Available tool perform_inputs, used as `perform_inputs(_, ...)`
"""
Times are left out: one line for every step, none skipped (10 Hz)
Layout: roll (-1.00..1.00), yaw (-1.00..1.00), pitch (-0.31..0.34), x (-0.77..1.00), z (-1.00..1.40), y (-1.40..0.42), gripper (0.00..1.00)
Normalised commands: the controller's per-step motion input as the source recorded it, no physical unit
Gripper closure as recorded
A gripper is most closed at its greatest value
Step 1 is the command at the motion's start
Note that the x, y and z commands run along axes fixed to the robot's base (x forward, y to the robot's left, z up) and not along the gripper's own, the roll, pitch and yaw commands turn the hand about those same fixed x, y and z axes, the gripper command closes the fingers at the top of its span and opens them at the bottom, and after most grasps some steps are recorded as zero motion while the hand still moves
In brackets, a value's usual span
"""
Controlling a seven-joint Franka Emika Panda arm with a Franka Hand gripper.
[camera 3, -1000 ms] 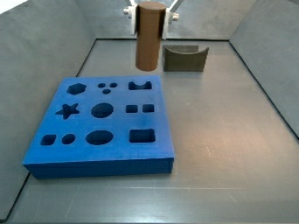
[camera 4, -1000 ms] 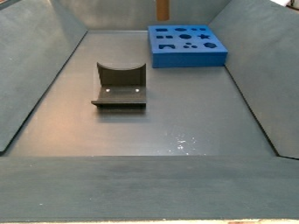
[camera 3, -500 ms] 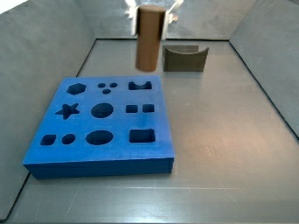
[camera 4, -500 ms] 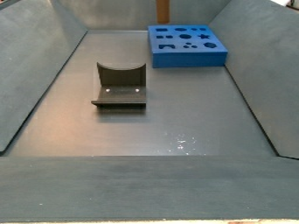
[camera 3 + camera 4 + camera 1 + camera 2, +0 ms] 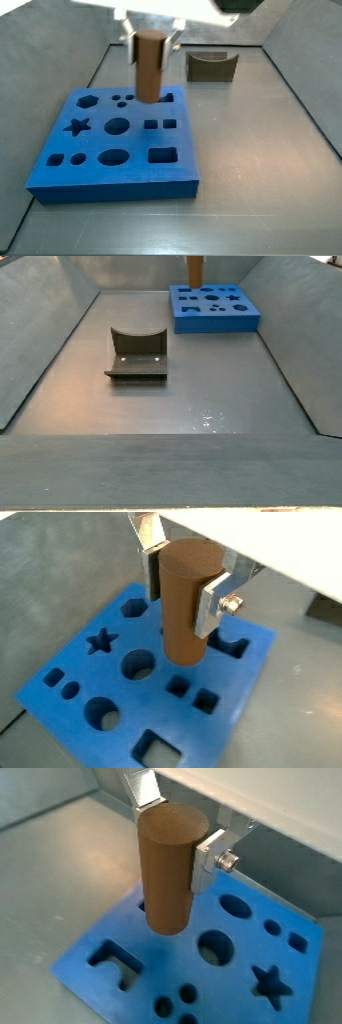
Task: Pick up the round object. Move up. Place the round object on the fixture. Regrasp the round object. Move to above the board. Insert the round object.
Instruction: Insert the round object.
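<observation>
The gripper (image 5: 185, 574) hangs above the blue board (image 5: 115, 140), its fingers (image 5: 209, 600) pinching the upper part of the reddish-brown cylinder peg (image 5: 189, 604), which stands upright with its lower end well clear of the board's face. In a side view the peg (image 5: 148, 66) sits over the board's far edge, near the small round holes. The fixture (image 5: 211, 66) stands empty at the far end of the floor, apart from the board.

The step in hand looks like carrying the peg above the board, ready for insertion. To do it well, keep the peg vertical and bring its flat lower end squarely over the large round hole (image 5: 214, 947), which seems the likely match in width. Centre it in both wrist views before any descent. Then lower slowly; a tilted or offset peg would catch on the rim.
</observation>
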Motion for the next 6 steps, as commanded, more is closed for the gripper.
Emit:
perform_inputs(-0.19,0.0,-0.174,-0.49,-0.17,-0.11,1.0)
perform_inputs(0.0,0.0,0.0,0.0,-0.05,0.0,1.0)
perform_inputs(-0.3,-0.14,0.246,0.06,0.0,0.0,1.0)
perform_inputs(-0.74,-0.37,0.517,0.0,-0.12,0.0,1.0)
perform_inputs(-0.58,-0.33,0.297,-0.25,-0.19,-0.1,1.0)
perform_inputs(0.0,0.01,-0.009,-0.03,0.0,-0.03,1.0)
